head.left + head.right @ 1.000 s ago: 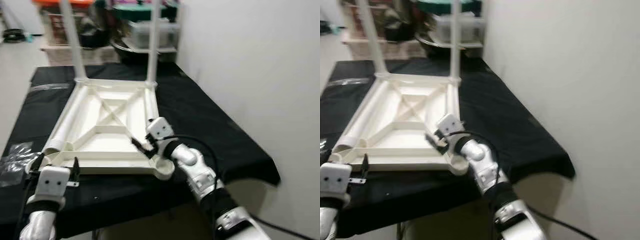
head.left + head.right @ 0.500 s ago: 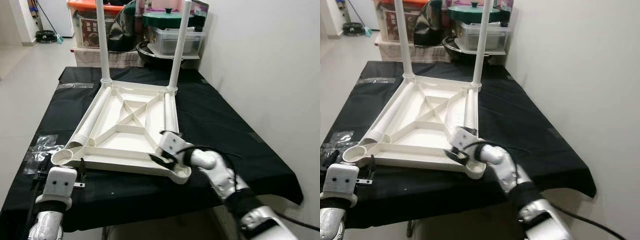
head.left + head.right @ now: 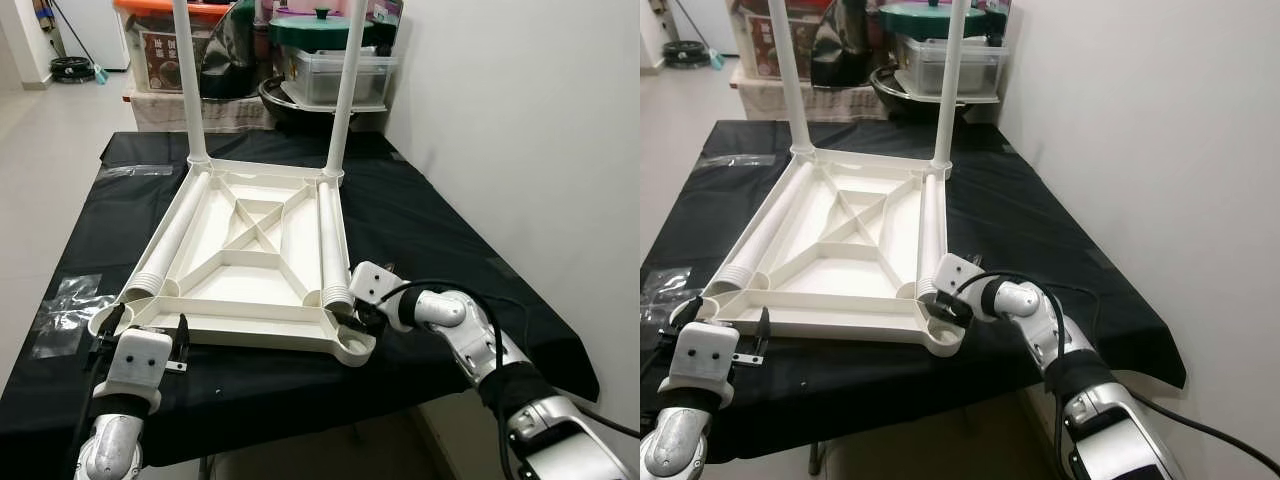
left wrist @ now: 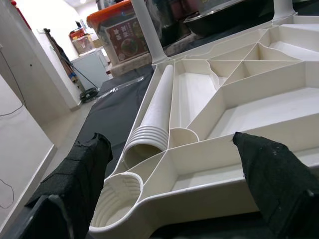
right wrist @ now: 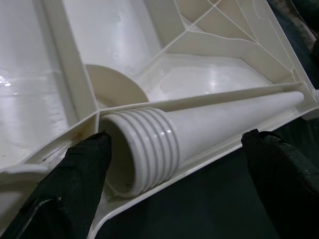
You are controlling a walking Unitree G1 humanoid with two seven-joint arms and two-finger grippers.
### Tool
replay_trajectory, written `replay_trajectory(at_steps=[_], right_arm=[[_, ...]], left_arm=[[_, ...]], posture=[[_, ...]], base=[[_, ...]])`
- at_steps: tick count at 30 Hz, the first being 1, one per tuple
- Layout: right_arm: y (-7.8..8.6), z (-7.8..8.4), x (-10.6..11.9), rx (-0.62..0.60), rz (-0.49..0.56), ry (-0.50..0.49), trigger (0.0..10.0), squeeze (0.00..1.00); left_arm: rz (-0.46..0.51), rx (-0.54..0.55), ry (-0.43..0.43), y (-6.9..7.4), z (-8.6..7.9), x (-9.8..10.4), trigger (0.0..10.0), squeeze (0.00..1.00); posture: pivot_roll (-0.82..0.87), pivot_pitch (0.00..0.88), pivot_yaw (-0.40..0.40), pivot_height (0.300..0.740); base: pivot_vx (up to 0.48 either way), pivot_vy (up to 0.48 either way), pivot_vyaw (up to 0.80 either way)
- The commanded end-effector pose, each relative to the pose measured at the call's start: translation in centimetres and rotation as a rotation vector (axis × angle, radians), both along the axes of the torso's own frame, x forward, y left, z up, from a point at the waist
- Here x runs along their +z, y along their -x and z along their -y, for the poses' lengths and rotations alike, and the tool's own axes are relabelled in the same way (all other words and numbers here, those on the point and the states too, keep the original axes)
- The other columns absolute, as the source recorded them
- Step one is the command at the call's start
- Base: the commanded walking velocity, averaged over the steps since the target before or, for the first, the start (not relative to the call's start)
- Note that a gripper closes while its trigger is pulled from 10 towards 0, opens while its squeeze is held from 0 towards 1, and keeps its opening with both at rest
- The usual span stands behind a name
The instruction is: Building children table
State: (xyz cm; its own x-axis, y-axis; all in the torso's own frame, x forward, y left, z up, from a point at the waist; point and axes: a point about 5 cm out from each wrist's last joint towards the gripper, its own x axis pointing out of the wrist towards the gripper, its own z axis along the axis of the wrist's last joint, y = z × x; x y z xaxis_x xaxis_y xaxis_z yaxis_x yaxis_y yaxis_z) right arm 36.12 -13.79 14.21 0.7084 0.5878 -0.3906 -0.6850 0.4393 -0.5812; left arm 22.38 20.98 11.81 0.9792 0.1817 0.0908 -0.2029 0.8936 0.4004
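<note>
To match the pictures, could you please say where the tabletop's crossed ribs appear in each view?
Left eye: crossed ribs between left lying leg and right lying leg.
Right eye: likewise.
Left wrist: beyond left lying leg.
Right wrist: beyond right lying leg.
Shared landmark: tabletop rim.

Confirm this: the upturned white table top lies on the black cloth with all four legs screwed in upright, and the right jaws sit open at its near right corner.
Not four. Two legs stand upright at the far corners of the table top; the other two legs lie loose inside it, as the left eye view shows. The right gripper is at the near right corner, jaws open, over the near end of the right loose leg.
</note>
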Motion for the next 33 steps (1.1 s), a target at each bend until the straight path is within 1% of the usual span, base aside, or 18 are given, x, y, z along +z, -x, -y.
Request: replay_trajectory(at_steps=[1,6,11,12,13,14,15,17,18,21,22,25,26,28,29,31,32,33], right_arm=[[-0.5,0.2,0.0,-0.060,-0.002,-0.011,10.0,0.00],[-0.7,-0.2,-0.1,-0.091,-0.001,-0.015,10.0,0.00],[-0.8,0.0,-0.8,-0.106,0.018,0.065,10.0,0.00],[-1.0,0.2,-0.7,-0.139,0.049,0.079,10.0,0.00],[-1.0,0.2,-0.7,-0.139,0.049,0.079,10.0,0.00],[-1.5,0.4,-0.3,-0.186,0.102,0.099,10.0,0.00],[-1.5,0.4,-0.3,-0.186,0.102,0.099,10.0,0.00],[-2.3,1.1,0.6,-0.319,0.220,0.112,10.0,0.00],[-2.6,1.3,1.1,-0.384,0.284,0.065,4.3,0.00],[-2.7,1.3,1.5,-0.424,0.320,0.029,4.3,0.00],[-2.7,1.3,1.7,-0.445,0.340,0.006,0.0,0.00],[-2.7,1.3,1.7,-0.445,0.340,0.006,0.0,0.00],[-2.5,0.5,2.3,-0.473,0.394,-0.117,0.0,0.00],[-2.5,0.5,2.3,-0.473,0.394,-0.117,0.0,0.00],[-1.9,-0.5,2.4,-0.468,0.409,-0.249,0.0,0.00],[-1.9,-0.5,2.4,-0.468,0.409,-0.249,0.0,0.00],[-1.1,-1.7,2.3,-0.421,0.402,-0.365,0.0,0.00],[-1.1,-1.7,2.3,-0.421,0.402,-0.365,0.0,0.00]], left_arm=[[0.001,-0.004,-0.007,-0.2,0.0,-0.1,10.0,0.00],[0.006,-0.016,-0.006,-0.4,0.4,-0.1,10.0,0.00],[0.007,-0.024,-0.009,-0.5,0.6,-0.1,10.0,0.00],[0.006,-0.024,-0.010,-0.5,0.5,-0.1,10.0,0.00],[0.006,-0.024,-0.010,-0.5,0.5,-0.1,10.0,0.00],[0.005,-0.023,-0.012,-0.5,0.4,-0.1,10.0,0.00],[0.005,-0.023,-0.012,-0.5,0.4,-0.1,10.0,0.00],[0.006,-0.020,-0.013,-0.6,0.4,-0.1,10.0,0.00],[0.007,-0.019,-0.012,-0.6,0.5,-0.1,10.0,0.00],[0.007,-0.018,-0.011,-0.6,0.5,-0.1,10.0,0.00],[0.007,-0.017,-0.011,-0.6,0.5,-0.1,10.0,0.00],[0.007,-0.017,-0.011,-0.6,0.5,-0.1,10.0,0.00],[0.005,-0.017,-0.010,-0.6,0.6,-0.2,10.0,0.00],[0.005,-0.017,-0.010,-0.6,0.6,-0.2,10.0,0.00],[0.004,-0.018,-0.010,-0.6,0.6,-0.3,10.0,0.00],[0.004,-0.018,-0.010,-0.6,0.6,-0.3,10.0,0.00],[0.004,-0.022,-0.011,-0.8,0.7,-0.3,10.0,0.00],[0.004,-0.022,-0.011,-0.8,0.7,-0.3,10.0,0.00]], posture=[[0.13,0.000,-0.121,0.740],[0.13,0.000,-0.119,0.740],[0.14,0.000,-0.122,0.740],[0.14,0.000,-0.122,0.740],[0.14,0.000,-0.122,0.740],[0.13,0.000,-0.122,0.740],[0.13,0.000,-0.122,0.740],[0.14,0.000,-0.125,0.740],[0.14,0.000,-0.131,0.740],[0.14,0.000,-0.133,0.740],[0.14,0.000,-0.133,0.740],[0.14,0.000,-0.133,0.740],[0.13,0.000,-0.132,0.740],[0.13,0.000,-0.132,0.740],[0.13,0.000,-0.128,0.740],[0.13,0.000,-0.128,0.740],[0.12,0.000,-0.126,0.740],[0.12,0.000,-0.126,0.740]], base=[[0.000,0.000,0.00],[0.000,0.000,0.00],[0.000,0.000,0.00],[0.000,0.000,0.00],[0.000,0.000,0.00],[0.000,0.000,0.00],[0.000,0.000,0.00],[0.000,0.000,0.00],[0.000,0.000,0.00],[0.000,0.000,0.00],[0.000,0.000,0.00],[0.000,0.000,0.00],[0.000,0.000,0.00],[0.000,0.000,0.00],[0.000,0.000,0.00],[0.000,0.000,0.00],[0.000,0.000,0.00],[0.000,0.000,0.00]])
